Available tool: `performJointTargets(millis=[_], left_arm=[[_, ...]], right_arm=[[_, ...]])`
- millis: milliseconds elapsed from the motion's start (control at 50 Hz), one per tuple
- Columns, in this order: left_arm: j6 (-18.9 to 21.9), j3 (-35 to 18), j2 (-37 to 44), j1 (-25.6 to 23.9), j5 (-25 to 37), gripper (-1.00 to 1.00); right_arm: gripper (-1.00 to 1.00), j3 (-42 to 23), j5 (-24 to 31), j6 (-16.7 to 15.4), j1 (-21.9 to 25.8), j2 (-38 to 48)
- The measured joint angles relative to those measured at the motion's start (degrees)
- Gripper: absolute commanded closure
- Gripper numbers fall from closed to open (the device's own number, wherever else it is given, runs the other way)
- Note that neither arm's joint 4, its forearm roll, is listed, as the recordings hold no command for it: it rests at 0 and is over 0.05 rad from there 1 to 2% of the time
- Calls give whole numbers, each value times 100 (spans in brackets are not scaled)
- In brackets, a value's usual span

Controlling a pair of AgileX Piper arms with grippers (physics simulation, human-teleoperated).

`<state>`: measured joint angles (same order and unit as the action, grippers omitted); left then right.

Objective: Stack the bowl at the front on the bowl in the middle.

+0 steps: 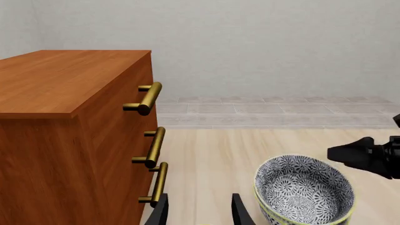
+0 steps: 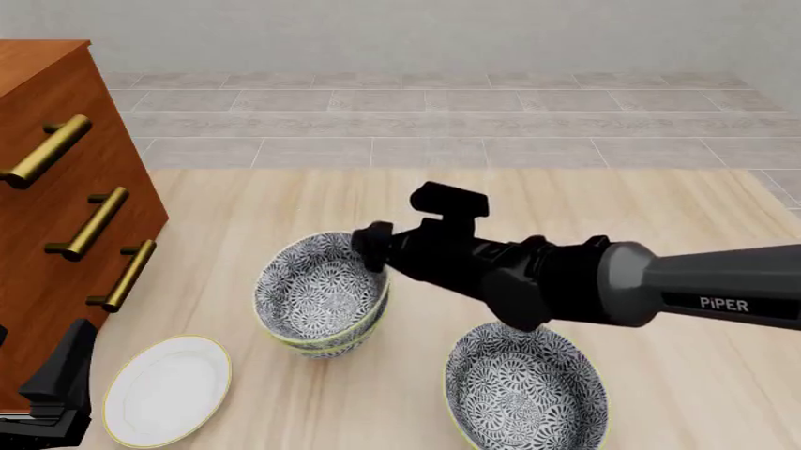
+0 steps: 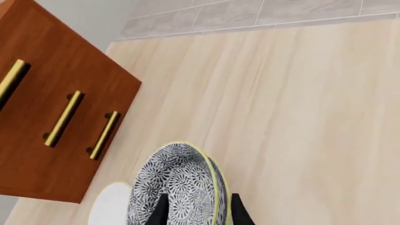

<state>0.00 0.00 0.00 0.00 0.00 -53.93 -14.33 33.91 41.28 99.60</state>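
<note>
Front view: right arm (image 2: 551,281) stretched leftward, fingers (image 3: 161,213) spread astride nested bowls' (image 2: 319,300) rim; left fingers (image 1: 159,213) parted, idle.

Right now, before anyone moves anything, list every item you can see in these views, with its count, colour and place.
the bowl at the front: one, blue-grey and white floral, nested in the bowl below, mid-table.
the bowl in the middle: one, same pattern, under it.
wider bowl: one, same pattern, near edge, right of the stack.
plate: one, plain white, near edge, left of the stack.
drawer cabinet: one, reddish-brown wood, table's left side.
handles: three, brass, on the cabinet front.
table: one, pale wood.
right gripper: one, black, open, fingers either side of the top bowl's rim.
left gripper: one, black, open, low by the cabinet.
</note>
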Motion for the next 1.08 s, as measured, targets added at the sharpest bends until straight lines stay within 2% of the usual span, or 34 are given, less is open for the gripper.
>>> performJointTargets(millis=[460,1080], left_arm=[[0,0,0,0,0,-100],[0,0,0,0,0,-100]], right_arm=[[-100,-46,270,-139,-72,-358],[-100,747,1186,-609,-243,-2502]])
